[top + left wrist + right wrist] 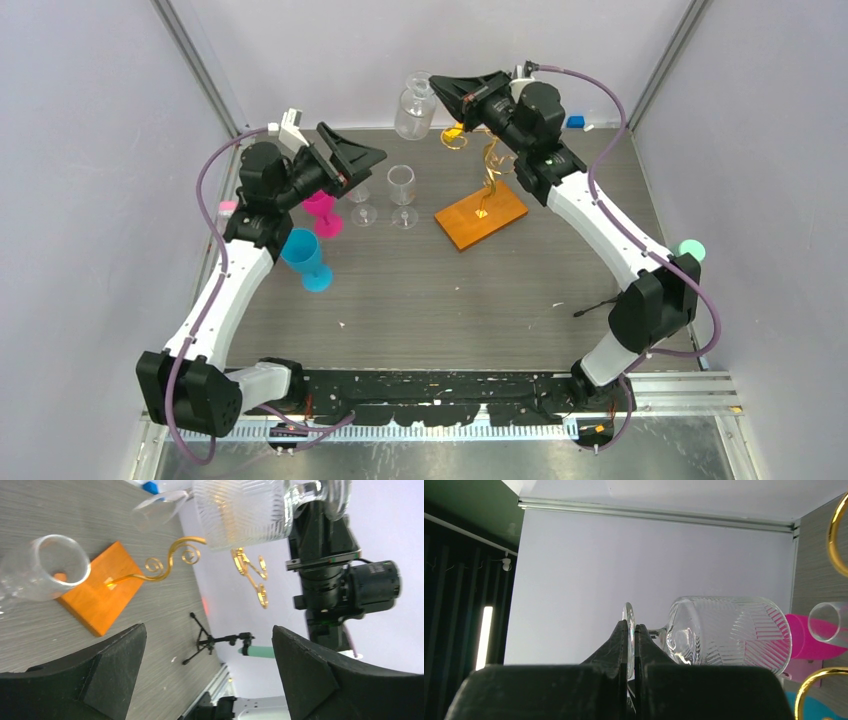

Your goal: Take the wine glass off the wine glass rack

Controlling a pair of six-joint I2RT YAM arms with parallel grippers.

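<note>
We've got the right gripper (630, 630) pinching the glass (729, 630) by its foot, left gripper (209, 630) gaping; slippery, fragile, stem's safer.

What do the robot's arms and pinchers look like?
The left arm and right arm are white with black joints; a purple cable loops along each. The left gripper and right gripper have black wedge-shaped fingers.

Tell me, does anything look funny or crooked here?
Yes. The ribbed wine glass hangs tipped over in the air near the wine glass rack, pinched only by its thin foot in the right gripper, while the clear glass on the table stands upright. Nothing looks spilled or broken.
</note>
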